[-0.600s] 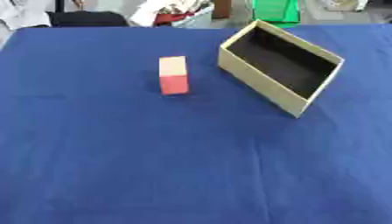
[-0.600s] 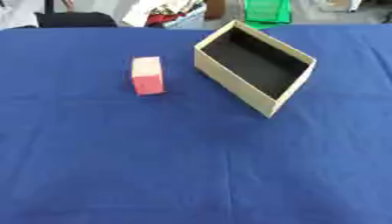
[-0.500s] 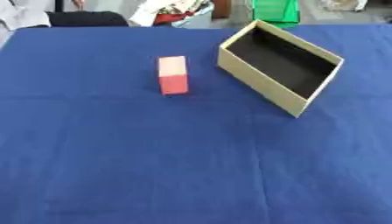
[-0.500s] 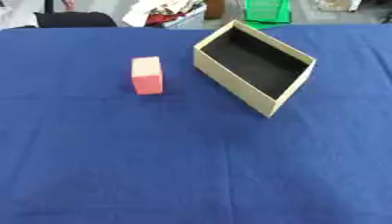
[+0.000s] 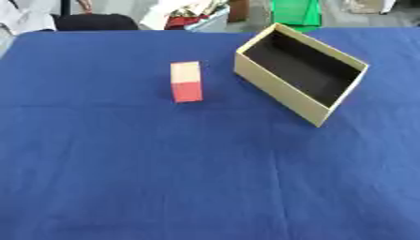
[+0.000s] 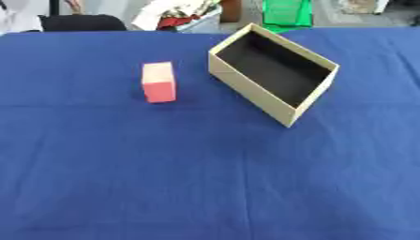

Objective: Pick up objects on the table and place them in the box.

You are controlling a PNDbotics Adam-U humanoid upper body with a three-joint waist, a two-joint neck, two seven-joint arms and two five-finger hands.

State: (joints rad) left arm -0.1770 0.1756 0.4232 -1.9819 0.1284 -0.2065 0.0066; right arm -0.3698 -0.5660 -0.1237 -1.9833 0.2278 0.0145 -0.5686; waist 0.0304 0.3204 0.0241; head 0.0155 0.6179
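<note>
A blue cloth covers the desk (image 5: 205, 187) from edge to edge. On it, toward the far half, stands a small block (image 5: 186, 81) with a tan top and a red front face. To the right of the block and apart from it lies an open tan box (image 5: 283, 91), a long rectangle set askew so that one short end points to the far left and the other to the near right. Its inside is dark and looks bare, though the deep shade along the far wall makes that hard to settle. A strip of blue cloth separates block and box; nothing lies on it.

Beyond the far edge of the desk there is clutter: a green object (image 6: 285, 12) behind the box, a heap of white and red things (image 5: 184, 11) a little to the left, and a dark rounded shape (image 5: 88, 22), perhaps a chair back, at the far left.

Neither of the robot's hands shows in either eye view, so the state of their fingers cannot be told, and no arm reaches over the cloth.
</note>
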